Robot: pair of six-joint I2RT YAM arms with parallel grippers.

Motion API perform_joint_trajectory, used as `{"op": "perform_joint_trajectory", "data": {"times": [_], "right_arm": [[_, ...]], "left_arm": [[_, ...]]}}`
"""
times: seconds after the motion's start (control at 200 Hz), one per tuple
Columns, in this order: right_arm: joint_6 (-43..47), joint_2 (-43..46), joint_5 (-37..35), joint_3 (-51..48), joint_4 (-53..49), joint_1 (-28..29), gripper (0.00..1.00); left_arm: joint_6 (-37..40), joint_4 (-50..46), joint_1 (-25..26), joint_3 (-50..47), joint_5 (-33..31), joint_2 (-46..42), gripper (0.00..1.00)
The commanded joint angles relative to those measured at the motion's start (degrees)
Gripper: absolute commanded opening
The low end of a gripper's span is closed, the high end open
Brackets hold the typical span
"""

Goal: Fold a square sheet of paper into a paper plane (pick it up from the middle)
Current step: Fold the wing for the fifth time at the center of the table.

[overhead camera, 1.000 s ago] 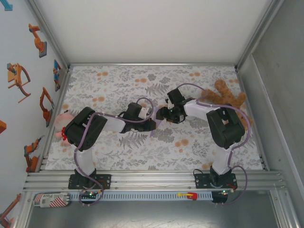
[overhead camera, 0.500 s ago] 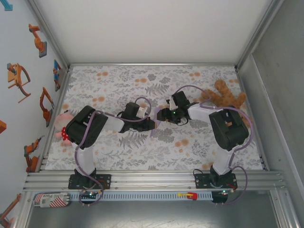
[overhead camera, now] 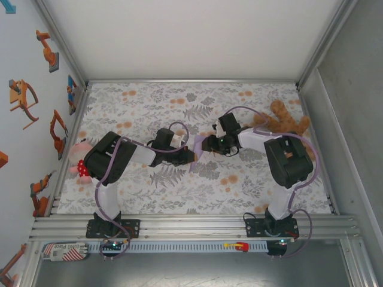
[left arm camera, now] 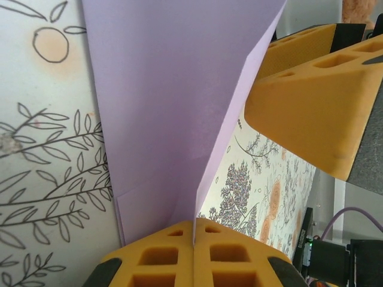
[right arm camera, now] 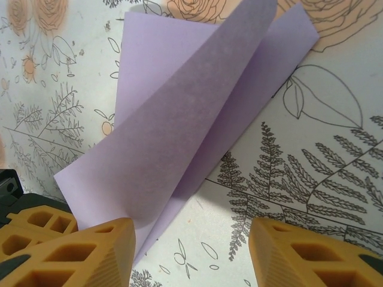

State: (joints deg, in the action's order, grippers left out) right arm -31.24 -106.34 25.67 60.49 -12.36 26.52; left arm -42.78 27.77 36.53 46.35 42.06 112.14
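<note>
The square sheet of paper (left arm camera: 161,107) is lavender and partly folded, lying on the flowered cloth with one flap standing up along a crease. My left gripper (left arm camera: 193,225) is shut on the lower end of that raised flap. My right gripper (right arm camera: 191,254) stands open just over the cloth beside the sheet (right arm camera: 197,113), and its left finger (right arm camera: 99,254) touches the lifted flap's edge. From above, the left gripper (overhead camera: 191,156) and right gripper (overhead camera: 207,145) meet nose to nose at mid-table with a sliver of the sheet (overhead camera: 195,144) between them.
A brown teddy bear (overhead camera: 282,121) lies at the back right, close behind the right arm. A pink plush toy (overhead camera: 78,162) sits at the table's left edge. A metal frame (overhead camera: 191,81) borders the cloth.
The right gripper's jaws have narrowed somewhat and its wrist has shifted slightly. More of the lavender flap now shows between the two grippers. The left gripper has stayed shut in place.
</note>
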Motion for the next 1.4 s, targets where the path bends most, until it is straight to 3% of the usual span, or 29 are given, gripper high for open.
{"op": "perform_joint_trajectory", "data": {"times": [0.0,0.441,0.961,1.397], "right_arm": [[0.09,-4.24,-5.27,2.3,-3.35,1.19,0.55],[-3.66,-11.64,-11.9,7.07,-10.35,3.36,0.56],[-4.78,-14.46,-13.89,8.93,-13.39,3.8,0.59],[-4.71,-15.11,-14.07,9.21,-13.96,3.97,0.6]], "left_arm": [[0.25,-1.94,0.05,-0.97,-3.63,3.35,0.02],[-0.11,-3.14,0.11,-0.39,-3.57,1.11,0.09],[0.03,-7.4,0.64,0.06,-5.23,-4.93,0.22],[1.73,-15.23,3.65,-0.05,-13.04,-10.62,0.31]]}}
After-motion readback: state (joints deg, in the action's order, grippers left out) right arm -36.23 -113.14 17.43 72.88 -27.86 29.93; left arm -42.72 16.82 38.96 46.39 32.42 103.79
